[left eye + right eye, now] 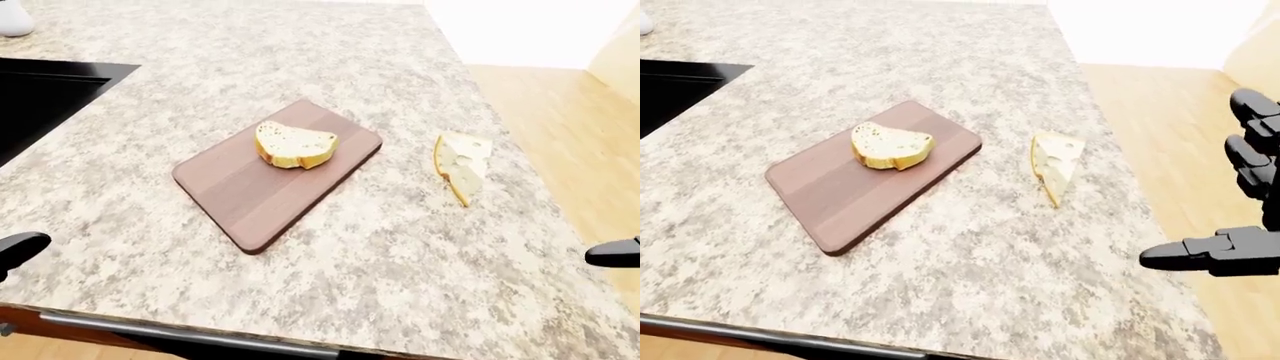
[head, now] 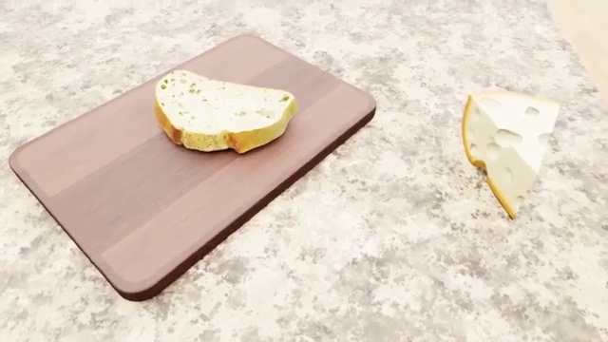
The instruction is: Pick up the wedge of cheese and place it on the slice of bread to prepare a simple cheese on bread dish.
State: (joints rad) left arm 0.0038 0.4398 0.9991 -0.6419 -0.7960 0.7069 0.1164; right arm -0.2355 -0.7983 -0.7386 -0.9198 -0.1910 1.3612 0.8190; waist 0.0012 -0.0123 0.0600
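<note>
Resting on granite counter (image 2: 399, 271): wedge of cheese (image 2: 507, 146), untouched.
Slice of bread (image 2: 222, 112) lies on the cutting board (image 2: 142, 214), well left of the cheese. Right hand (image 1: 1240, 195) hangs off the counter's right edge, fingers spread apart (holding nothing). Left hand (image 1: 18, 247): only a tip shows; state cannot be told.

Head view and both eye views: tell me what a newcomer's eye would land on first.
The slice of bread stands out first, lying on the dark wooden cutting board at the head view's left. Next comes the pale wedge of cheese, alone on the speckled granite counter to the board's right. In the right-eye view the black right hand hangs open at the right edge, clear of the cheese.
</note>
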